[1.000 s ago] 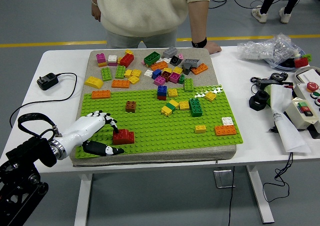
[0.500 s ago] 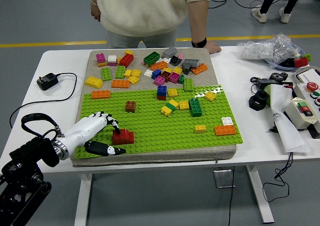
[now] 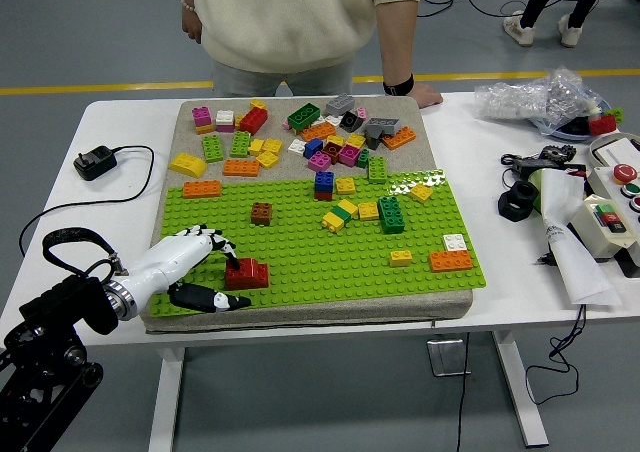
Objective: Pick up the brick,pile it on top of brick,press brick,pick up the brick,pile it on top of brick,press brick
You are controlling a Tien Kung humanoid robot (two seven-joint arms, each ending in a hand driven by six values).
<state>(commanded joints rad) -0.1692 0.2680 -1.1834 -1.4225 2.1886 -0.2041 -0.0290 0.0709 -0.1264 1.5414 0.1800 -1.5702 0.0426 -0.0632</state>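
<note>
**Left robot hand on the red brick**

Left robot hand (image 3: 200, 267) of mine reaches in from the lower left corner and lies low over the near left part of the green baseplate (image 3: 320, 262). Its fingers (image 3: 222, 245) curl down from above onto the red brick (image 3: 247, 273), and my thumb (image 3: 215, 298) stretches along the plate's front edge just below it, but my hand is wide open and I am not pinching that brick between fingers and thumb. The red brick sits on the plate's studs, near its front left corner; it looks like a small piece on a wider one, though I cannot tell whether they are two bricks.

Farther back on the plate I see a brown brick (image 3: 261, 212), a blue brick (image 3: 324, 183), a dark green brick (image 3: 391, 213), and an orange brick (image 3: 451, 261) with a white brick (image 3: 455, 241) just behind it near the right edge. Behind the plate, a loose heap of coloured bricks (image 3: 300, 132) lies on the grey mat (image 3: 190, 117).

At the far side of the counter (image 3: 120, 192) a person in a cream sweater rests one hand (image 3: 425, 96) on the counter at the mat's far right corner. A black charger (image 3: 96, 162) lies on the counter to the left of the mat.
</note>
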